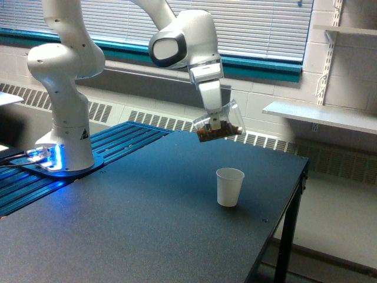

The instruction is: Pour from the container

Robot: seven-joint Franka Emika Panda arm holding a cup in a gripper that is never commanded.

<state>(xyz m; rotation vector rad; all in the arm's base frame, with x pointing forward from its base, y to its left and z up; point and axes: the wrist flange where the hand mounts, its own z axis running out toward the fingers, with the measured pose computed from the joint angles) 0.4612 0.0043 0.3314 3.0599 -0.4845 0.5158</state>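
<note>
Here your gripper [215, 119] clamps the container [219, 125] (tilted, brown granules inside) above and left of the white paper cup [229, 187]

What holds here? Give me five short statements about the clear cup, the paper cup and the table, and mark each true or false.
1. The tool holds the clear cup tilted in the air. True.
2. The clear cup is empty. False: brown granules show inside it.
3. The white paper cup stands upright on the dark table. True.
4. The clear cup touches the paper cup's rim. False: it hangs well above, with a gap between.
5. The paper cup lies on its side. False: it stands upright.
</note>
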